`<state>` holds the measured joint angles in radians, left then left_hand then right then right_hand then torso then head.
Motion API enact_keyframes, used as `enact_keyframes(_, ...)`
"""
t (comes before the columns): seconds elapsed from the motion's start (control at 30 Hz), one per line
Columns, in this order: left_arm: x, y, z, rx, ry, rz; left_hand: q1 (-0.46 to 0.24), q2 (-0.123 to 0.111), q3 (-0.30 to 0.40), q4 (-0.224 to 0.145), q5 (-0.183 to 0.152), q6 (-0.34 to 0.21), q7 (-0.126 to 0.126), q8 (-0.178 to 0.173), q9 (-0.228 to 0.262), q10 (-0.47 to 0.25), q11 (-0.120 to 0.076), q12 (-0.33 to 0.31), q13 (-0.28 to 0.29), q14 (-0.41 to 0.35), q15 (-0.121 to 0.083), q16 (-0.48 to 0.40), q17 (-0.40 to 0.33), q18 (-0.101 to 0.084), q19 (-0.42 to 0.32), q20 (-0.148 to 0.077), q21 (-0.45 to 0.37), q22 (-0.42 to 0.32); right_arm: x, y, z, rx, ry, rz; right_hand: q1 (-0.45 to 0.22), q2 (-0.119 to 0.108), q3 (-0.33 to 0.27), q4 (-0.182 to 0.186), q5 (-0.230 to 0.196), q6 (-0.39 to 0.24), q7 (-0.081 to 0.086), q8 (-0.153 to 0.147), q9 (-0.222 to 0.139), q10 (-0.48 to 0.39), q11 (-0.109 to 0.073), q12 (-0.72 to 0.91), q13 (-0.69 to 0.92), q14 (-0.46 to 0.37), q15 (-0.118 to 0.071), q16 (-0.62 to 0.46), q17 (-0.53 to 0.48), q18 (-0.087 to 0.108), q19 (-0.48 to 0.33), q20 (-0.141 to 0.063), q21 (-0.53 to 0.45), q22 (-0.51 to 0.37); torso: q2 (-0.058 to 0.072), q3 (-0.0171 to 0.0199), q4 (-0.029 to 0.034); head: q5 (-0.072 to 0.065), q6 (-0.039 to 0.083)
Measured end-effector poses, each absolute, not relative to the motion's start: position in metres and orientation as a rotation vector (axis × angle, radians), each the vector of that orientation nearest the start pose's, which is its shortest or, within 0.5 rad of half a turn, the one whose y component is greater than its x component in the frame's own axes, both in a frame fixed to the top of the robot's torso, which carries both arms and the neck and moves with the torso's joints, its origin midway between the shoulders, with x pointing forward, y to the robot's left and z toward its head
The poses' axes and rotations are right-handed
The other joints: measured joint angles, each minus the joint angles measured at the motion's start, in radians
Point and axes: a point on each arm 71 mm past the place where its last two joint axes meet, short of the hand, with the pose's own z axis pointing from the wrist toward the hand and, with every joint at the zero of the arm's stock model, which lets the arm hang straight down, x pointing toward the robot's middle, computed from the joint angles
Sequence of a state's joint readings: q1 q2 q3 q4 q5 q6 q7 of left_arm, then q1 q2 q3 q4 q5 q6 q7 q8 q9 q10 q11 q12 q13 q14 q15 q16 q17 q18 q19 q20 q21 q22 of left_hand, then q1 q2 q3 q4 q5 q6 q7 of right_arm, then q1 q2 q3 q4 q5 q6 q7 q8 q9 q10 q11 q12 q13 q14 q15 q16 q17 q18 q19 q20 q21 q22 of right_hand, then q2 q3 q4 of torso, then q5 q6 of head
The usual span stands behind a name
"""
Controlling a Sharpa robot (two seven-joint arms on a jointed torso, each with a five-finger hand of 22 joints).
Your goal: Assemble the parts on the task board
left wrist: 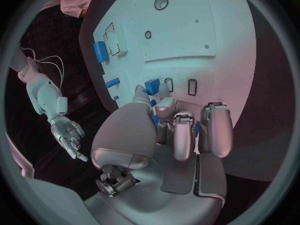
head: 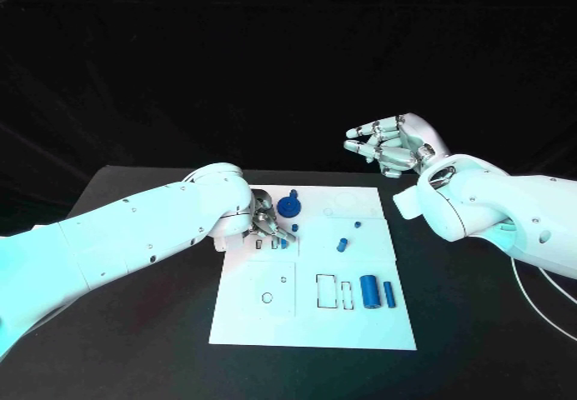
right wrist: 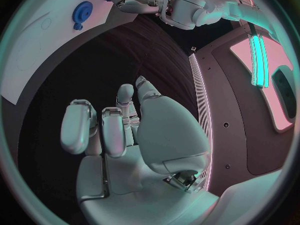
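Your left hand sits low on the task board, fingers curled around a small blue part near the board's left-middle. Your right hand hangs off the board past its far right corner, fingers loosely bent, holding nothing. 2 blue cylinders lie side by side lower right; a blue gear sits just beside the left hand.

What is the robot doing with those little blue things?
It is putting small blue parts into a white board on a black table. Its left hand is down on the board, fingers around a blue part at a slot. Its right hand hangs in the air past the board's far edge, holding nothing. A blue gear and two blue cylinders lie on the board.
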<state>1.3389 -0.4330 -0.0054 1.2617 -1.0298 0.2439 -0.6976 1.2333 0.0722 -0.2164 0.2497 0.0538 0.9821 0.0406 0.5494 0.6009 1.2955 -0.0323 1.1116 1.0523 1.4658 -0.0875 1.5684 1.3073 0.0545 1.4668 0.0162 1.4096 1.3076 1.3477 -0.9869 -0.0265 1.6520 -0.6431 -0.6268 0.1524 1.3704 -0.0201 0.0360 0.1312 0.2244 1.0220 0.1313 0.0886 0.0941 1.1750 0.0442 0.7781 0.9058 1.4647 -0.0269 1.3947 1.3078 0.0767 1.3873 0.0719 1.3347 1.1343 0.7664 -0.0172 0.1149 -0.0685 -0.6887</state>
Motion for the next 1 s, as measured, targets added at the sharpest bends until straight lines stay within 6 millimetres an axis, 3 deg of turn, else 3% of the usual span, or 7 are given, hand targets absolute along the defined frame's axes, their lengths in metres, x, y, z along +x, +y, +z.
enact_keyframes(0.27, 0.530, 0.080, -0.158, -0.065, 2.331, -0.377, 0.154, 0.061, 0.126, -0.092, 0.012, -0.038, -0.005, -0.004, 0.013, -0.006, -0.006, -0.009, -0.008, 0.001, -0.010, 0.000, 0.000, 0.000, -0.003, -0.004, 0.000, 0.000, 0.487, -0.249, -0.088, 0.557, 1.293, 1.050, 0.000, 0.000, 0.000, 0.000, 0.000, 0.000, 0.000, 0.000, 0.000, 0.000, 0.000, 0.000, -0.001, 0.000, 0.000, 0.000, 0.000, 0.000, 0.000, 0.000, 0.000, 0.000, 0.000, 0.0001, -0.0003, 0.001, -0.001)
enact_keyframes(0.4, 0.530, 0.080, -0.157, -0.072, 2.326, -0.382, 0.199, 0.055, 0.172, -0.056, 0.050, -0.057, -0.003, -0.020, 0.010, -0.018, 0.000, -0.034, -0.024, 0.001, -0.009, 0.000, 0.001, 0.000, 0.000, -0.007, 0.000, 0.000, 0.487, -0.249, -0.088, 0.558, 1.296, 1.050, 0.000, 0.000, 0.000, 0.000, 0.000, 0.000, 0.000, 0.000, 0.000, 0.000, 0.000, 0.000, -0.003, 0.000, 0.000, 0.000, 0.000, 0.000, -0.004, 0.004, 0.000, -0.002, 0.000, 0.0001, -0.0005, 0.001, -0.002)
enact_keyframes(0.5, 0.530, 0.082, -0.158, -0.080, 2.324, -0.385, 0.214, 0.030, 0.243, 0.016, 0.066, -0.061, 0.000, -0.025, 0.023, -0.022, 0.003, -0.046, -0.033, 0.001, -0.009, 0.000, 0.001, 0.000, 0.000, -0.007, 0.000, 0.000, 0.487, -0.249, -0.089, 0.558, 1.300, 1.051, 0.000, 0.000, 0.000, 0.000, 0.000, 0.000, 0.000, 0.000, 0.000, 0.000, 0.000, 0.000, -0.003, 0.000, 0.000, -0.002, 0.000, 0.000, -0.004, 0.004, 0.000, -0.002, 0.000, 0.0001, -0.0006, 0.000, -0.003)
enact_keyframes(0.53, 0.530, 0.082, -0.159, -0.081, 2.324, -0.384, 0.187, -0.007, 0.308, 0.057, 0.070, -0.061, 0.000, -0.024, 0.036, -0.020, 0.005, -0.047, -0.037, 0.001, -0.009, 0.000, 0.001, 0.000, 0.000, -0.007, 0.000, 0.000, 0.487, -0.249, -0.089, 0.557, 1.301, 1.051, 0.000, 0.000, 0.000, 0.000, 0.000, 0.000, 0.000, 0.000, 0.000, 0.000, 0.000, 0.000, -0.003, 0.000, 0.000, -0.004, 0.000, 0.000, -0.004, 0.004, 0.000, -0.002, 0.000, 0.0001, -0.0007, 0.000, -0.003)
enact_keyframes(0.6, 0.530, 0.084, -0.159, -0.084, 2.325, -0.384, 0.144, -0.061, 0.431, 0.051, 0.070, -0.061, 0.000, -0.016, 0.042, -0.020, 0.006, -0.047, -0.038, 0.001, -0.009, 0.000, 0.001, 0.000, -0.002, -0.005, 0.000, 0.000, 0.488, -0.248, -0.089, 0.557, 1.304, 1.053, 0.000, 0.000, 0.000, 0.000, 0.000, 0.000, 0.000, 0.000, 0.000, 0.000, 0.000, 0.000, -0.003, 0.000, 0.000, -0.004, 0.000, 0.000, -0.004, 0.004, 0.000, -0.002, 0.001, 0.0004, -0.0007, 0.000, -0.005)
enact_keyframes(0.77, 0.530, 0.091, -0.161, -0.093, 2.330, -0.380, 0.043, -0.159, 0.666, -0.006, 0.070, -0.061, 0.000, 0.007, 0.076, -0.012, 0.009, -0.047, -0.038, 0.000, -0.007, 0.000, 0.001, 0.000, -0.002, -0.002, 0.000, 0.000, 0.488, -0.246, -0.090, 0.554, 1.315, 1.058, 0.000, 0.000, 0.000, 0.000, 0.000, 0.000, 0.000, 0.000, 0.000, 0.000, 0.000, -0.001, -0.003, 0.000, 0.000, -0.007, 0.000, 0.000, -0.004, 0.004, -0.004, -0.005, 0.001, 0.0004, -0.0004, 0.001, -0.007)
enact_keyframes(1.0, 0.527, 0.104, -0.162, -0.111, 2.333, -0.377, -0.002, -0.177, 0.730, -0.029, 0.070, -0.061, 0.001, 0.014, 0.096, -0.004, 0.002, -0.043, -0.030, 0.000, -0.007, 0.000, 0.001, 0.000, -0.002, -0.002, 0.005, 0.000, 0.488, -0.245, -0.091, 0.552, 1.326, 1.062, 0.000, 0.000, 0.000, 0.000, 0.000, 0.000, 0.000, 0.000, 0.000, 0.000, 0.000, -0.004, -0.006, 0.000, 0.000, -0.009, 0.000, 0.000, -0.007, 0.000, -0.006, -0.011, 0.001, 0.0012, 0.0003, 0.003, -0.012)
